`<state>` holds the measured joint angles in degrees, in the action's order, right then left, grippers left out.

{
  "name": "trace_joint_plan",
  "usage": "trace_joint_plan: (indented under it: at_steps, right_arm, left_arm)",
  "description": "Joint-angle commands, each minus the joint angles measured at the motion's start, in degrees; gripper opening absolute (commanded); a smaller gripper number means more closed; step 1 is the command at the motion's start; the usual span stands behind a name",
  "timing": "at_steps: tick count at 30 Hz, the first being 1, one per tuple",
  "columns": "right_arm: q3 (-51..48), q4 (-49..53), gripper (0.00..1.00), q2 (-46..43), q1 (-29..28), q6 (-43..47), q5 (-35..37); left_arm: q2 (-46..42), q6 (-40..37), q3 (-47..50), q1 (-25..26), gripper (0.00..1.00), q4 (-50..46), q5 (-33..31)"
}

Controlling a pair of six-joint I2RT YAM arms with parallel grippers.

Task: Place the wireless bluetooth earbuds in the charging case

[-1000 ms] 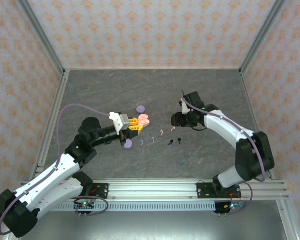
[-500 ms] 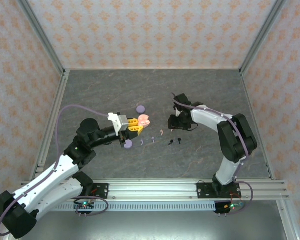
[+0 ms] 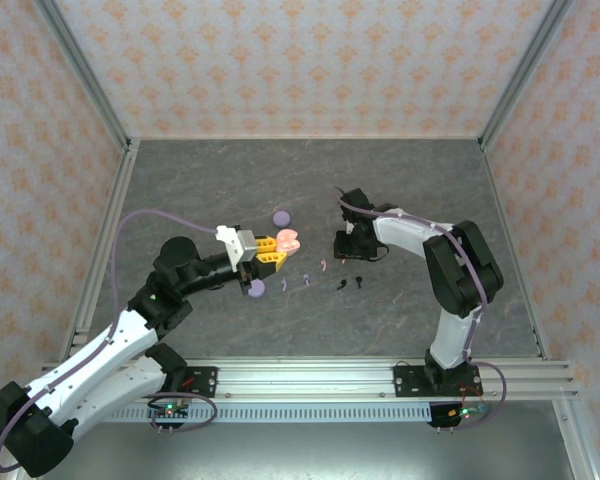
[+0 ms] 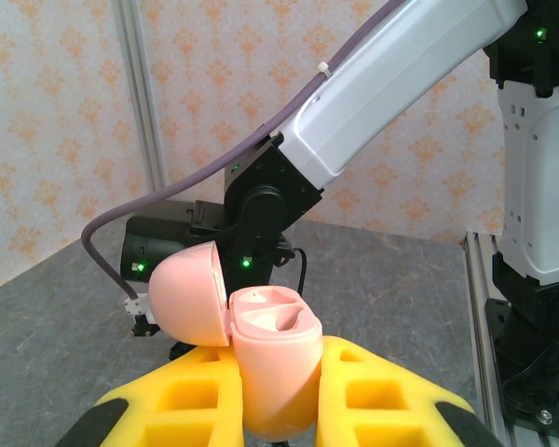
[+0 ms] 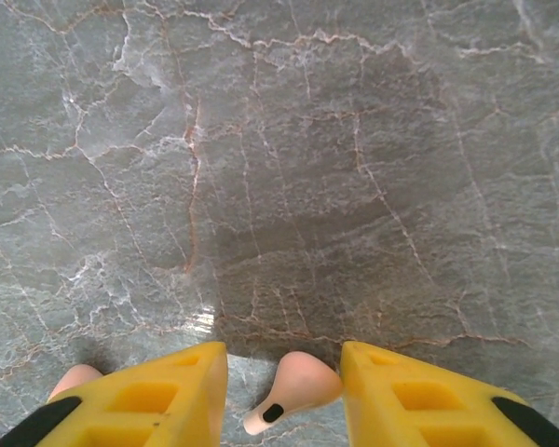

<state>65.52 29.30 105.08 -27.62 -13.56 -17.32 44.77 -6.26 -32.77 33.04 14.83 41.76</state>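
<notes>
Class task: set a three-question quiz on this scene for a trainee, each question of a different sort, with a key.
1. True or false: the pink case in the left gripper has its lid shut.
2. What lies between the fingers of the right gripper? A) black earbud B) pink earbud C) lavender disc
3. Fill in: ___ lavender discs lie on the table.
Key: 1 false, the lid is open; 2 B; 3 two.
</notes>
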Motion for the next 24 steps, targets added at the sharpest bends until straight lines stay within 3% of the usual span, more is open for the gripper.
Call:
trace_joint_plan:
  at_steps: [1,14,24]
  right_arm:
    - [1.4,0.7,0.35,1.49,-0.49,-0.71,1.68]
    - [-0.19,-0.06,0.22,-2.07,-0.76,0.41,1.8]
    - [-5.38,-6.12,0.21,-21.81,-0.69,2.75,-3.02]
  left_arm:
    - [-0.1,-0.29,-0.62,0.45,0.0,1.26,0.88]
    - [-0.39,0.75,-0.27,0.49,0.0,1.63,0.26]
    - [0.85,3.67,0.92,0.67,0.0,6.81,0.12]
